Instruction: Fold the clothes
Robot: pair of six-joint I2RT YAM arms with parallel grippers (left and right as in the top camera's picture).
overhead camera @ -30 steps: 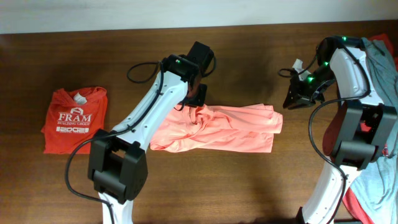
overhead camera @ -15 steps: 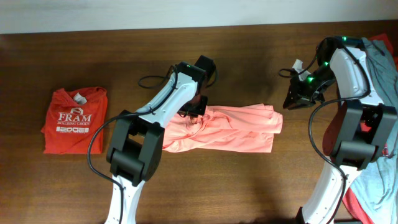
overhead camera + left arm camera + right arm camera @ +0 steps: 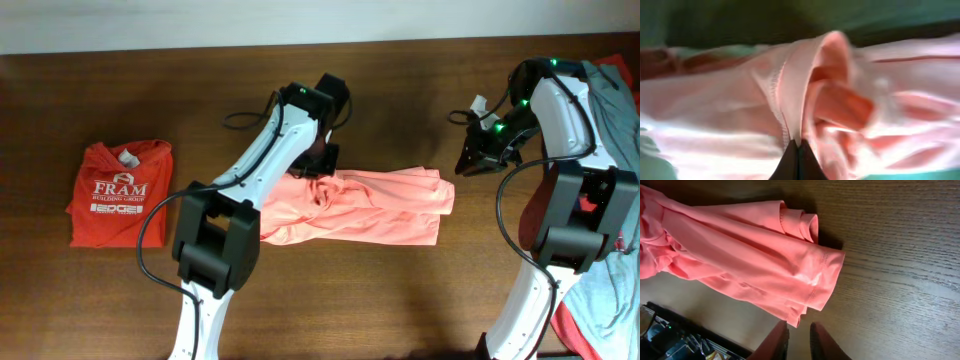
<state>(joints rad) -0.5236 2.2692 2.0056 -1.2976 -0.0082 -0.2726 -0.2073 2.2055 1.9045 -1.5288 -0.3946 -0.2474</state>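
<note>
mid-table, on the dark brown wooden table [image 3: 400, 90], a slightly shiny salmon-pink t-shirt [image 3: 370, 205] lies bunched in a long band, now pinched left of its middle.
the left gripper [image 3: 797, 159] has closed over the last second and its tips meet on a raised, stitched fold of the fabric (thin cloth, so the jaws look fully together); i read that as the grab for the next fold. the right gripper [image 3: 797, 339] hangs just off the shirt's right hem, fingers a narrow gap apart, holding nothing. well to the left lies a folded red shirt with white "fram" lettering [image 3: 120, 190]; a grey-blue garment [image 3: 612, 95] sits at the right edge.
</note>
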